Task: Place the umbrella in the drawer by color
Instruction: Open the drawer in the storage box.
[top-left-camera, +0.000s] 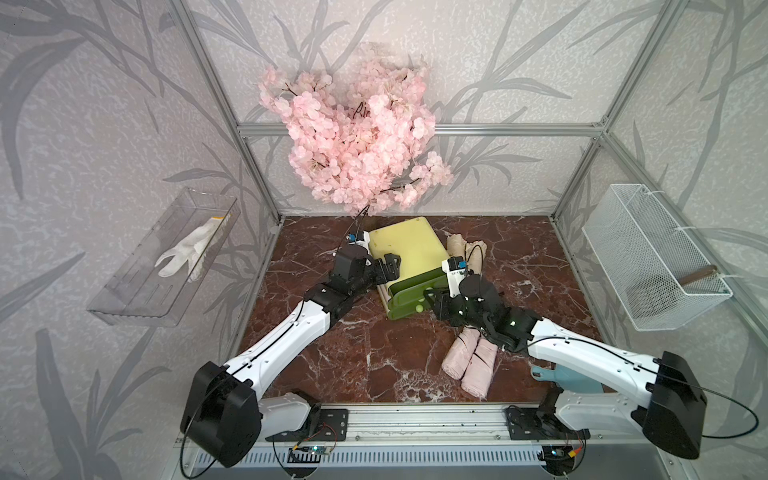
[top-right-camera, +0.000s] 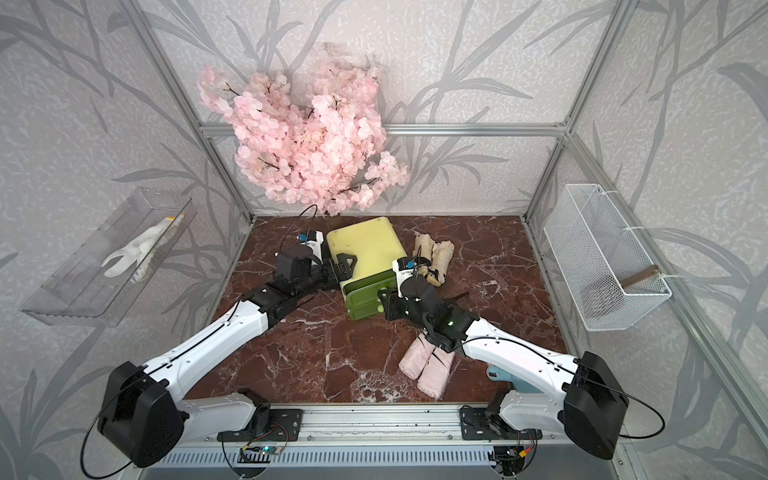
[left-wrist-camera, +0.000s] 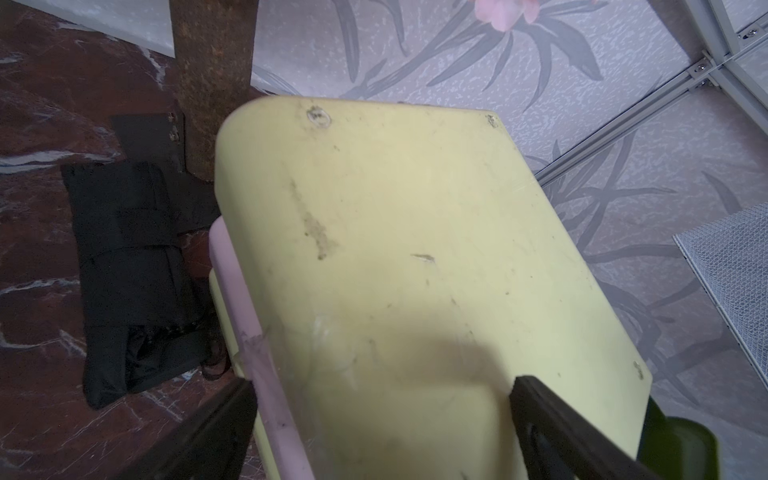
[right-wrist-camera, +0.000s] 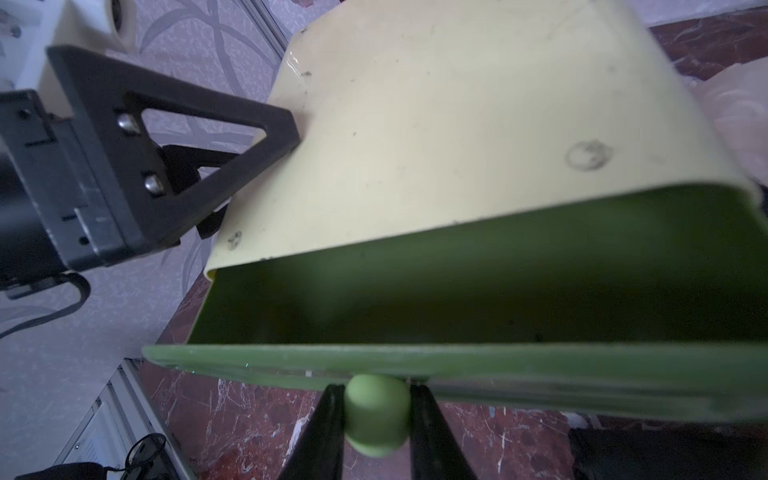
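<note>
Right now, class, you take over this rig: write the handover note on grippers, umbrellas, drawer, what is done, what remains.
Left gripper: open, jaws straddling the pale yellow plastic cabinet at its side edge.
Right gripper: shut on the round green knob of the top green drawer, which stands partly out.
On the marble table: two folded pink umbrellas in front, two folded beige umbrellas right of the cabinet, a folded black umbrella beside it.
Done: drawer partly opened, still being pulled out. Left: stow every umbrella.
</note>
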